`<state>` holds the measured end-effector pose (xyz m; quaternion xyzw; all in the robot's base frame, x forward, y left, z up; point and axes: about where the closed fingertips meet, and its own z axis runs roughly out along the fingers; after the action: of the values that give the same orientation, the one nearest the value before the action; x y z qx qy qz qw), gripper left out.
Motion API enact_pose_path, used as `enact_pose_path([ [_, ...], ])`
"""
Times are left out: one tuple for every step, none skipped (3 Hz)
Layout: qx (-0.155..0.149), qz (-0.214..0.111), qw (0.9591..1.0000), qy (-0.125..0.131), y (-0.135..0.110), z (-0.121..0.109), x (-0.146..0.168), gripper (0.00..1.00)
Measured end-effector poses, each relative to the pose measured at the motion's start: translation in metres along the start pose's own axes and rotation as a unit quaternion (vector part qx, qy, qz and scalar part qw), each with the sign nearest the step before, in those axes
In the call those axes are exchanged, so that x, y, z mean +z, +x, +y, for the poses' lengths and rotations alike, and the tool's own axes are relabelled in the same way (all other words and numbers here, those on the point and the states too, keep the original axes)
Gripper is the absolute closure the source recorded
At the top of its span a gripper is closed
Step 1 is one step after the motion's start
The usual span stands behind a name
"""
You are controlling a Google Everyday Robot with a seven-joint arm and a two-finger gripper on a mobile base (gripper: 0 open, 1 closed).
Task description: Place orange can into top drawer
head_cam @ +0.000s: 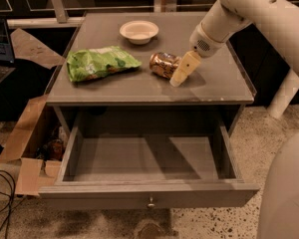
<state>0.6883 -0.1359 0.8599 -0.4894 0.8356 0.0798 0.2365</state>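
The orange can (163, 64) lies on its side on the grey tabletop (219, 86), right of centre. My gripper (178, 77) hangs from the white arm that reaches in from the upper right. Its pale tip is just right of the can's near end and close to the tabletop. The top drawer (148, 195) is pulled wide open below the table, its inside bare, with a small round knob (150, 202) on the front panel.
A crinkled green snack bag (98, 62) lies on the table's left part. A white bowl (138, 31) stands at the back centre. An open cardboard box (32, 148) and cables are on the floor at left. A white post (284, 94) stands at right.
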Motion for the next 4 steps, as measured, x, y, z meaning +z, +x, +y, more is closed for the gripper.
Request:
enact_pose_path([
  [0.039, 0.008, 0.9992, 0.0, -0.003, 0.0, 0.01, 0.0],
  [0.061, 0.014, 0.998, -0.011, -0.008, 0.002, 0.022, 0.0],
  [0.066, 0.016, 0.9976, -0.016, -0.01, 0.003, 0.027, 0.0],
  [0.066, 0.016, 0.9976, -0.016, -0.01, 0.003, 0.027, 0.18],
])
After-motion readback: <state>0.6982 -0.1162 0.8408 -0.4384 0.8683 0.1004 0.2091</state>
